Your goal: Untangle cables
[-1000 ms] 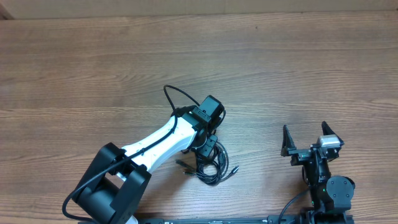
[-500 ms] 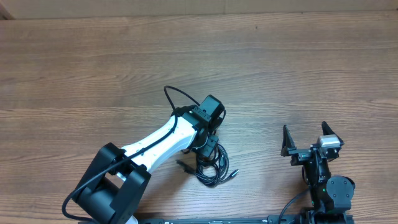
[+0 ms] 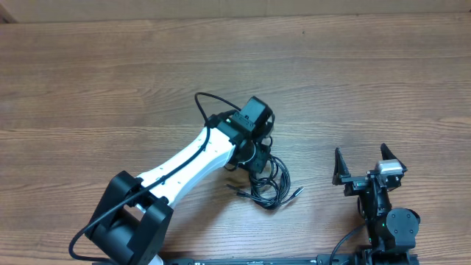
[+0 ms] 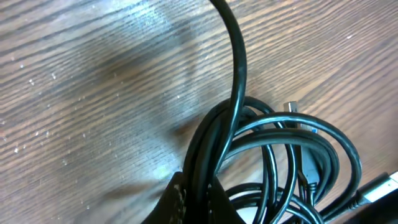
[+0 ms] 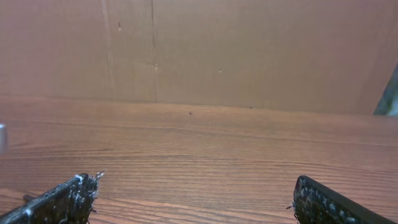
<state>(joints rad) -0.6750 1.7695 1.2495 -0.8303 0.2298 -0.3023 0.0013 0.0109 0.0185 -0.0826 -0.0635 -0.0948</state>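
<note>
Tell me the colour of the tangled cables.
The cables are black and slightly glossy, shown best in the left wrist view.

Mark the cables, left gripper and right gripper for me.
cables [image 4: 214, 140], left wrist view, on the pinched strands.
left gripper [image 4: 194, 202], left wrist view, between its shut fingertips.
right gripper [image 3: 360, 153], overhead view, between its open fingertips.

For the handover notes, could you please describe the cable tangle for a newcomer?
On the wooden table, follow the white left arm to its tip. There lie the cables: a coil of thin black loops, thinner than the arm's own cord.
</note>
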